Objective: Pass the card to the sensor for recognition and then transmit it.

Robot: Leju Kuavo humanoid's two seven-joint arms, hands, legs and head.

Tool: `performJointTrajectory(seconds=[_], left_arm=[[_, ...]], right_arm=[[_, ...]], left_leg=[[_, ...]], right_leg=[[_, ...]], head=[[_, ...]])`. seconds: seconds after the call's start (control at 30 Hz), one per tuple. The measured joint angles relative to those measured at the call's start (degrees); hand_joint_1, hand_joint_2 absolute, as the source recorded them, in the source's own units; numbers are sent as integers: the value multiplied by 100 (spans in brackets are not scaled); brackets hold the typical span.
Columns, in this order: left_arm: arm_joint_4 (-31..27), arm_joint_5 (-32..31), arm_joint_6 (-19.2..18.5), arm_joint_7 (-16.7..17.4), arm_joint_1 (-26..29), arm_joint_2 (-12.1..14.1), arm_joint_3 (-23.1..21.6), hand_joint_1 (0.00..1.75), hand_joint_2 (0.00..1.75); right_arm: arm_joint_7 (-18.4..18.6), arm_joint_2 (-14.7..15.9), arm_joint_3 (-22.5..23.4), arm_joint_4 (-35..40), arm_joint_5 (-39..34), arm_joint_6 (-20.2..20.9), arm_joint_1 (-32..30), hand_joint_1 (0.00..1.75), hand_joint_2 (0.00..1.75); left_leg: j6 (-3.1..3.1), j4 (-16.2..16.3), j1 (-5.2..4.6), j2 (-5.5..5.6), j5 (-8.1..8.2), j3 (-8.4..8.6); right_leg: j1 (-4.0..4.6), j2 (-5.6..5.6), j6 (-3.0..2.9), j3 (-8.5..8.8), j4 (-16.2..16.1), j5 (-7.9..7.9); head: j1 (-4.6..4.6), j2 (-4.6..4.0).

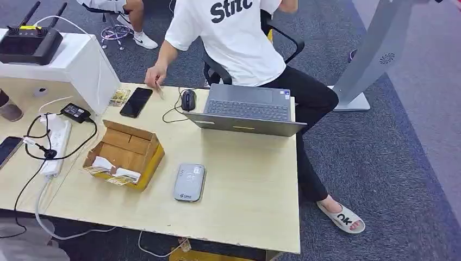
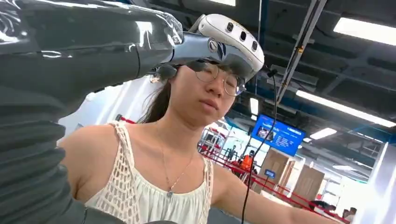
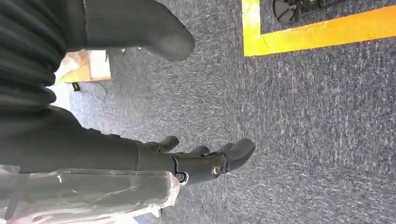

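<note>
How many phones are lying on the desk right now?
2: a black phone at the desk's far edge beside the mouse, and another phone cut off by the left frame edge. More could be hidden.

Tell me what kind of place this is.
Probably an indoor robot test or demo floor set up as an office desk: a wooden desk with a laptop and card sensor, blue-grey carpet with a yellow floor marking, and industrial ceiling lights.

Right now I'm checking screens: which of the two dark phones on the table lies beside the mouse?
The black phone near the person's hand, left of the mouse. The other phone lies at the table's left edge.
</note>
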State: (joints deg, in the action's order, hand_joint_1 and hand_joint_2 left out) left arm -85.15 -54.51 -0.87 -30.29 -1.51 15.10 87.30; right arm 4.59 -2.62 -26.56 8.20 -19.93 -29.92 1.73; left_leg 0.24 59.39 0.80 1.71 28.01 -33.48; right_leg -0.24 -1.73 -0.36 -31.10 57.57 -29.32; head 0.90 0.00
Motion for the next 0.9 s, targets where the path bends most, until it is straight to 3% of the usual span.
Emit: performJointTrajectory(seconds=[0.3, 0.37, 0.43, 0.5, 0.63, 0.73, 0.8, 0.9], left_arm=[[0, 6, 4, -80, -9, 39, 0, 0, 175], [0, 45, 32, -158, -79, 169, -37, 0, 175], [4, 199, 224, -8, -141, 353, -274, 0, 175], [42, 453, 685, 362, -189, 531, -801, 0, 175], [356, 682, 1784, 1223, -360, 866, -2406, 0, 175], [660, 461, 2140, 1271, -806, 940, -3737, 0, 175], [974, -4, 2348, 1627, -1259, 892, -4598, 0, 175], [1415, 2, 2741, 2000, -1694, 890, -5586, 0, 175]], right_arm=[[9, 0, -2, 0, 0, 9, -1, 0, 175], [28, 0, -22, 0, 11, 68, 4, 0, 175], [59, 0, -70, 0, 26, 112, 18, 0, 175], [74, 0, -127, 0, 77, 138, 42, 0, 175], [118, 0, -269, 2, 173, 242, 123, 0, 175], [127, 0, -367, 7, 199, 319, 172, 0, 175], [149, 0, -391, 11, 199, 352, 214, 0, 175], [175, 9, -396, 17, 190, 348, 260, 0, 175]], left_leg=[[0, 0, 0, 0, 0, 3], [0, 2, 6, 0, 0, 2], [-2, 3, 5, 2, -2, 5], [-6, 3, 5, 6, -7, 9], [-9, 3, 6, 15, -17, 15], [-8, 3, 4, 35, -34, 12], [-3, 3, 3, 40, -46, 1], [-7, 2, -1, 8, -53, -5]], right_leg=[[0, 0, -1, -13, 0, 0], [3, 0, -1, -15, -1, 0], [3, 2, -3, -17, -3, 1], [2, 6, -5, -21, -3, 2], [3, 17, -12, -21, -3, 9], [2, 40, -14, -13, -3, 20], [2, 43, -8, -15, -2, 35], [1, 10, -18, -7, 2, 57]], head=[[4, 0], [2, 0], [0, 0], [-2, 0], [4, 0], [9, 0], [11, 0], [2, 0]])
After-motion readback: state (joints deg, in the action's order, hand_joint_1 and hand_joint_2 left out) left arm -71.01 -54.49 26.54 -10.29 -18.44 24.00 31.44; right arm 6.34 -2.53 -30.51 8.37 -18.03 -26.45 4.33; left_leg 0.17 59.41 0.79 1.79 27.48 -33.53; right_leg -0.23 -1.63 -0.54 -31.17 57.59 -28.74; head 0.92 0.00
